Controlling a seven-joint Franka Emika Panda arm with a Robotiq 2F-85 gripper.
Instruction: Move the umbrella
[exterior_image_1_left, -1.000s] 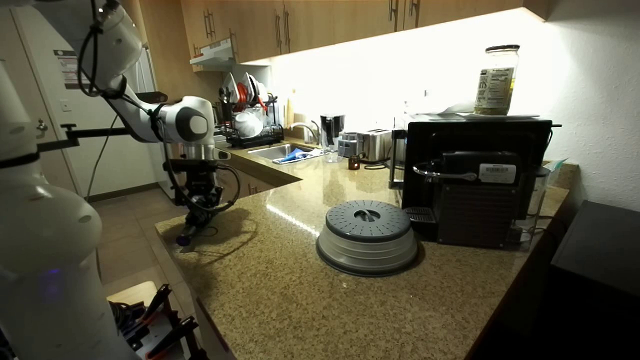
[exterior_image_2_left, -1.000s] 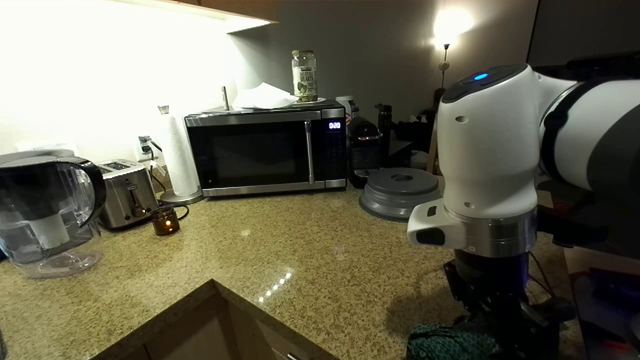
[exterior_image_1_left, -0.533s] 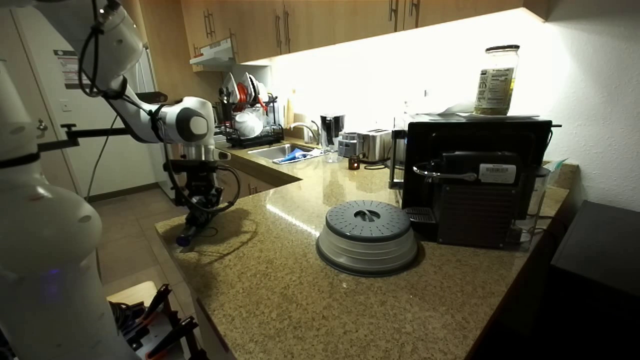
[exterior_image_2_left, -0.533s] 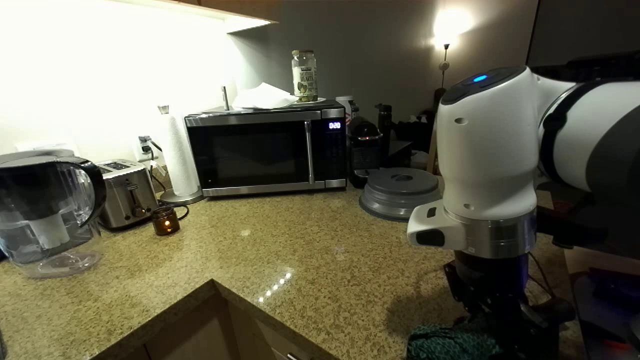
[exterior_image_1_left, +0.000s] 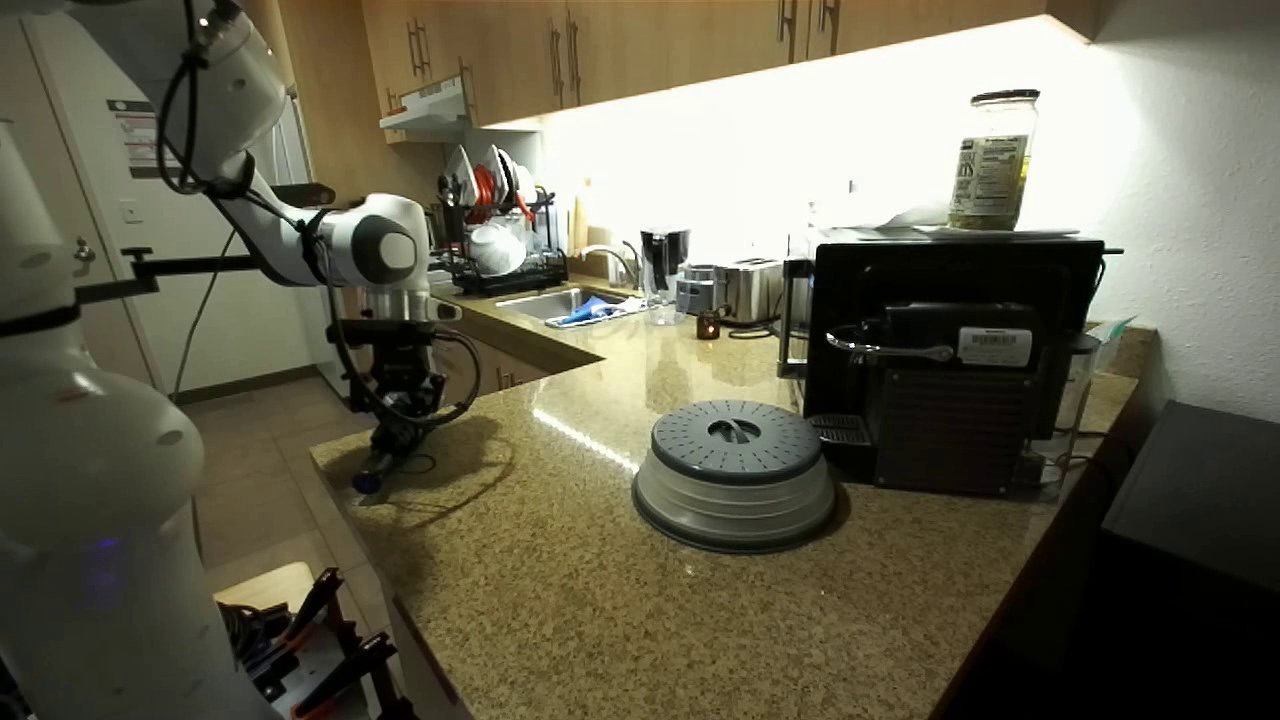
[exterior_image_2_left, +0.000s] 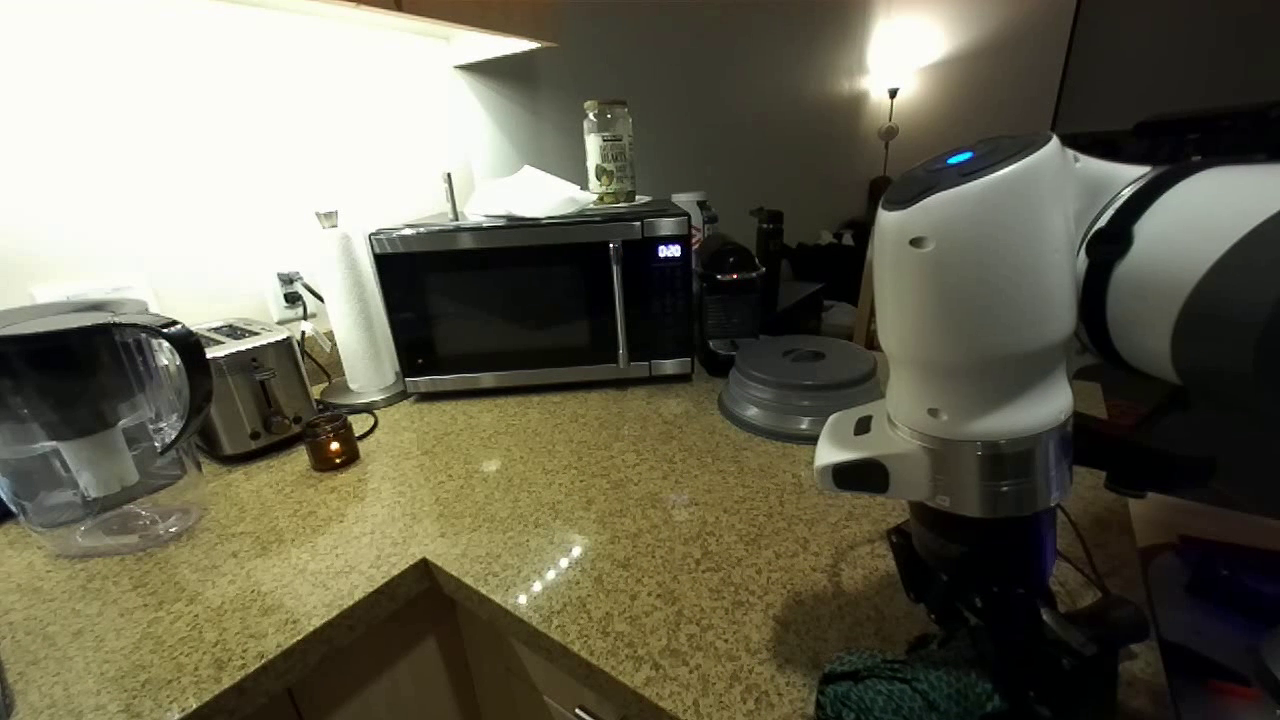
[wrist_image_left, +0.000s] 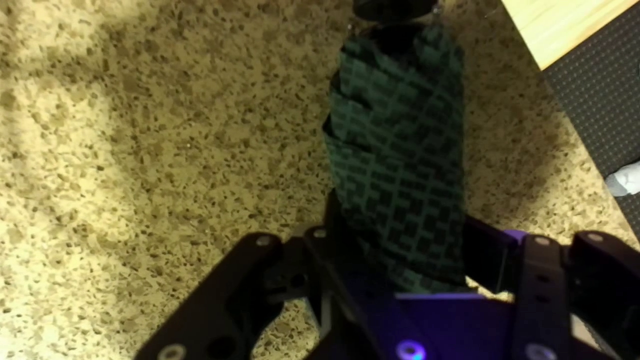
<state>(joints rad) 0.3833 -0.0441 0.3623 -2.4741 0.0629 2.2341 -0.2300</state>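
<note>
One umbrella, a short bundle of dark green fabric with a blackish block pattern, is pinched by the hand: in the wrist view the two fingers are set against opposite sides of it. The bundle is stretched from between them toward the top of that view, where a rounded black end is partly cut off by the frame. It is seen against the speckled surface, close to an edge; whether the surface is touched by it cannot be told. Beyond that edge, a pale wooden board and dark dotted material are shown. In an exterior view much of the umbrella is hidden or cut by the lower frame, and the hand is pointed downward from the white arm. A grey domed cover is placed well apart from the hand, just beside a black coffee machine. On the surface, a microwave is topped by a lidded jar and a crumpled white sheet. To one side of it, a paper towel roll, a toaster, an amber jar and a clear water pitcher are stood. A filled dish rack is set next to the sink, where something blue is laid.
</note>
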